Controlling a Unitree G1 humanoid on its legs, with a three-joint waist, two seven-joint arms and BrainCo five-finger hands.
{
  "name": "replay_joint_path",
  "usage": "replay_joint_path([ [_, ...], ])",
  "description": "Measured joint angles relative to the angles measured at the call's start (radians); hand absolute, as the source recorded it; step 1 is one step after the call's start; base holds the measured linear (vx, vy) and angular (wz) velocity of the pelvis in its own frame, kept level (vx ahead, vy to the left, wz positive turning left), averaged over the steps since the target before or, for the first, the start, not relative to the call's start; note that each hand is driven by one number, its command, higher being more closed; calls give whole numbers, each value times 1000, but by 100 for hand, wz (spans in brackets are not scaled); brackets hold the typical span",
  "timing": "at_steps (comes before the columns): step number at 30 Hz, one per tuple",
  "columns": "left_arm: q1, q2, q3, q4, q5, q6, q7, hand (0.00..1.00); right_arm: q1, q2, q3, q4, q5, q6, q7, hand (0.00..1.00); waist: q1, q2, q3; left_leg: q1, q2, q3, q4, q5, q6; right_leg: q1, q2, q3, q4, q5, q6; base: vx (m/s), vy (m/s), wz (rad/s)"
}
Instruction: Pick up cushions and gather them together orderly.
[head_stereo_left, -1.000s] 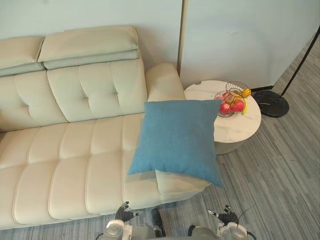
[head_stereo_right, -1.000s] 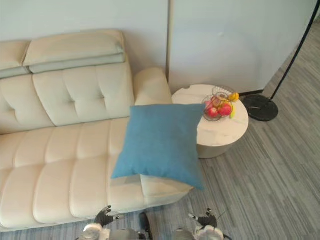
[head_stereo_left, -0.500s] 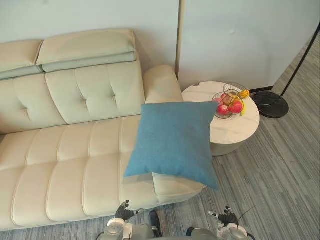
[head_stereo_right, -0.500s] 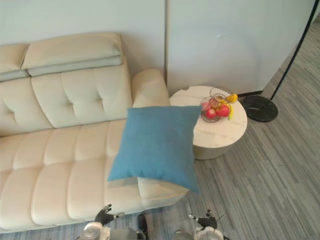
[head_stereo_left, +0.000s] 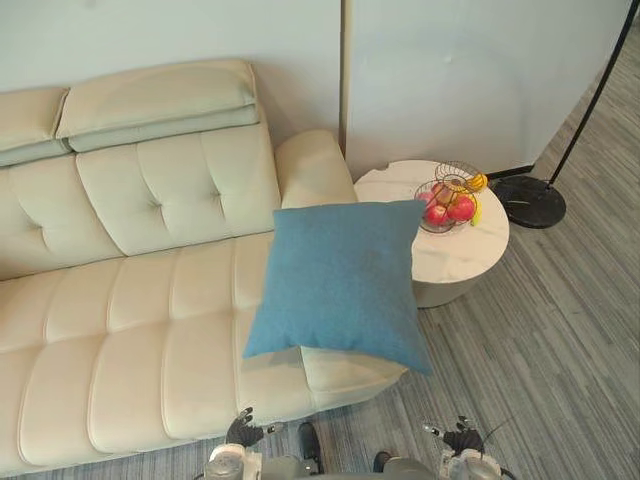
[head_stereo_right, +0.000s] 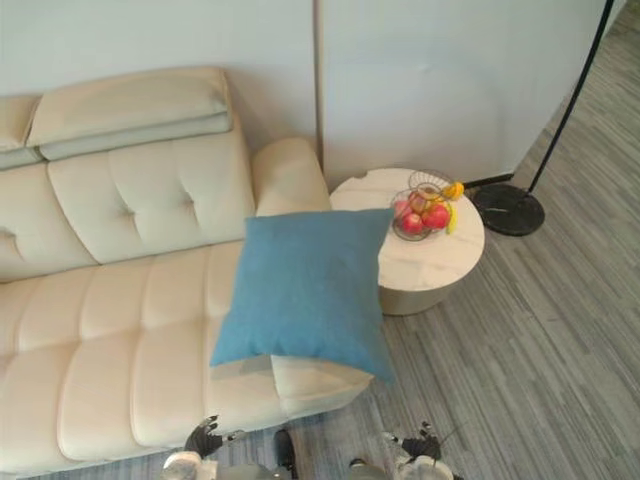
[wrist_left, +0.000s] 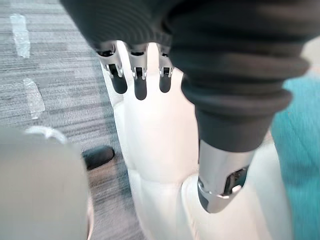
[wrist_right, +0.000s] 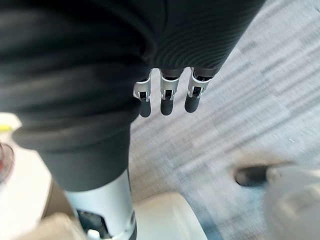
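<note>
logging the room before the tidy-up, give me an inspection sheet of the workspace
surface: cream sofa, tufted back
job's things: blue cushion on the sofa's right end, one corner overhanging the seat's front edge
clutter: wire fruit basket on the round side table
hands: left hand and right hand low over the floor, both open, holding nothing
cables: thin black cable at the right hand's wrist
surroundings: black floor lamp base, grey striped floor, pale wall

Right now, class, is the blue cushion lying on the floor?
No, the blue cushion rests on the seat of the cream sofa, at its right end, overhanging the front corner.
</note>
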Motion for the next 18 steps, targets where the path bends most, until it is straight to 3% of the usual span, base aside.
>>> replay_joint_path([
  [7,-8,102,117,-178,-44,-4,49,0,-10,-142,-48,-320,-42,-20,-15,0,-2,-1,2,-33,0,-2,0,-6,-4,-11,3,0,-46,23,-1,29,5,0],
  [13,-60,107,149,-326,-99,-24,88,0,-106,-145,-39,-433,-64,-30,-15,0,1,0,3,-52,-2,-22,5,-6,-3,-21,8,-4,-56,32,-1,92,-15,1],
  [18,-136,95,131,-405,-155,-46,122,0,-182,-101,13,-467,69,-53,-17,0,4,6,10,-82,8,-36,5,-3,-2,-41,18,-15,-54,39,-10,34,-18,6],
])
